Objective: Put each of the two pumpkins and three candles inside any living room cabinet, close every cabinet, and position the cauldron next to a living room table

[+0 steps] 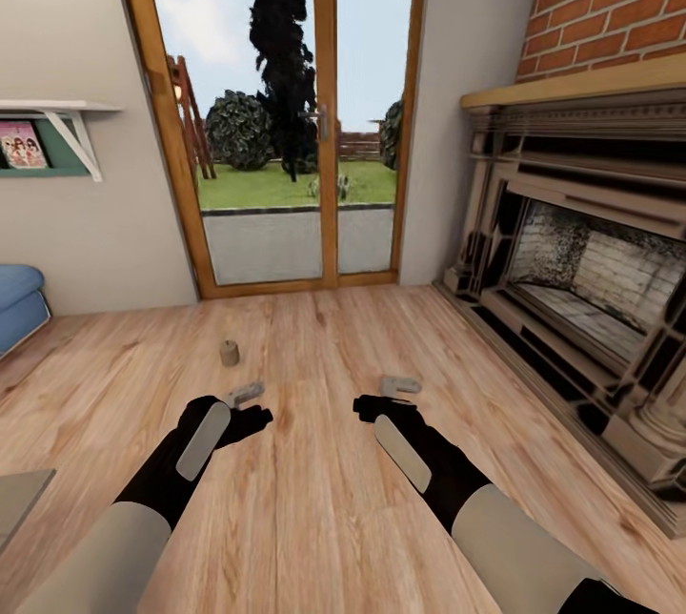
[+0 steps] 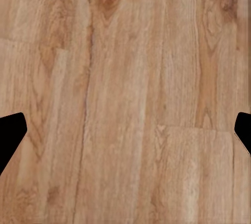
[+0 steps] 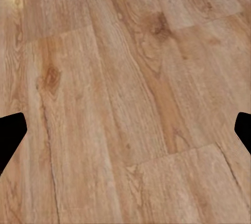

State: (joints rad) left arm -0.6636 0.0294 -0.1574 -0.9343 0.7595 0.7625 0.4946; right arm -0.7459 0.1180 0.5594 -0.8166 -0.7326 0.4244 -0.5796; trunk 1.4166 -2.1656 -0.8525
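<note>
One beige-grey candle is on the wooden floor in the head view. The candle (image 1: 229, 353) stands upright. The grey piece at my left gripper (image 1: 255, 419) is part of the gripper. The grey piece at my right gripper (image 1: 365, 406) is part of the gripper. Both grippers hover low over the floor, holding nothing. In the left wrist view the left gripper (image 2: 125, 132) has its fingertips (image 2: 10, 135) far apart over bare planks. The right gripper (image 3: 125, 132) looks the same in the right wrist view. The pumpkins, cabinet and cauldron are out of view.
A glass patio door (image 1: 295, 118) with a wooden frame is straight ahead. A brick fireplace (image 1: 581, 261) with a raised hearth runs along the right. A blue sofa edge (image 1: 19, 304) and a wall shelf (image 1: 48, 133) are at left. A grey flat corner (image 1: 19, 500) juts in at lower left.
</note>
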